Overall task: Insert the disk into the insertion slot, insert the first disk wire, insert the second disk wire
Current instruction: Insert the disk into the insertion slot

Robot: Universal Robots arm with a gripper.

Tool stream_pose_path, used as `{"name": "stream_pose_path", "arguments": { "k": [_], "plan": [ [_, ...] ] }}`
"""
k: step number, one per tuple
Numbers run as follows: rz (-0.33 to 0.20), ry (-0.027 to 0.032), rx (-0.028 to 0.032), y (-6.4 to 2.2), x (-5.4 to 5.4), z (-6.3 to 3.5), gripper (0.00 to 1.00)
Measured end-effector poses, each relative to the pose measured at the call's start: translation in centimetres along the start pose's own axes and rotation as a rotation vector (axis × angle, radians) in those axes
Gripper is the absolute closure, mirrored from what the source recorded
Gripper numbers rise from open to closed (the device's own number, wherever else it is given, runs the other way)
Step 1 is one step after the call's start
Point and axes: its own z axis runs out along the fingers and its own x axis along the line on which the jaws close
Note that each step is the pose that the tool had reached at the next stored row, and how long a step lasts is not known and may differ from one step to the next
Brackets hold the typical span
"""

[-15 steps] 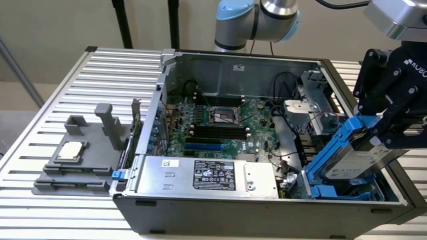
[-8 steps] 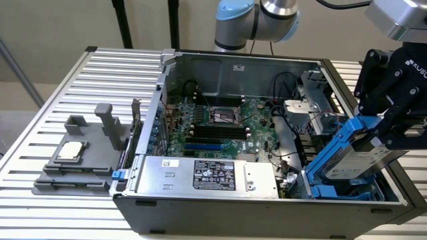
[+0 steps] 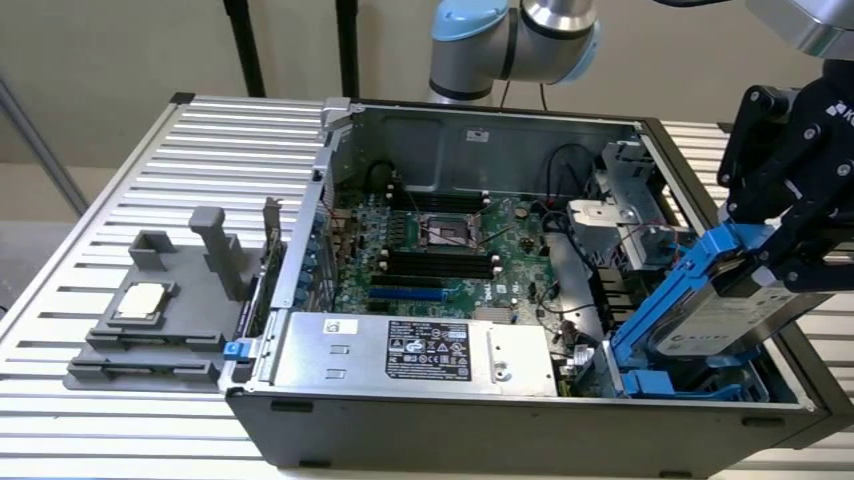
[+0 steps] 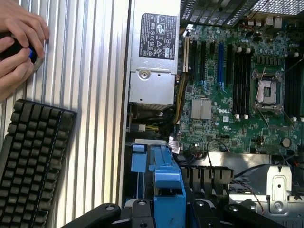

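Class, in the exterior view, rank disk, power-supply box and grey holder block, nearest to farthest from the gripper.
1. The disk, in the gripper, exterior view's right.
2. The power-supply box, front middle.
3. The grey holder block, exterior view's left.

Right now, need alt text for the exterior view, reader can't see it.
A robot gripper holds the disk, in its blue carrier, tilted with its lower end at the insertion slot of an open computer case, on the exterior view's right. A motherboard and silver power supply lie exposed inside; a grey fixture sits on the slatted table.
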Motion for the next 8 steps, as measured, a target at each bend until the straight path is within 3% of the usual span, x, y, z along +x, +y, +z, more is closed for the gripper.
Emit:
{"name": "stream_pose_path", "arguments": {
  "k": [8],
  "plan": [
    [0.0,0.0021,-0.0001,-0.01,0.07,0.22,0.68]
  ]
}}
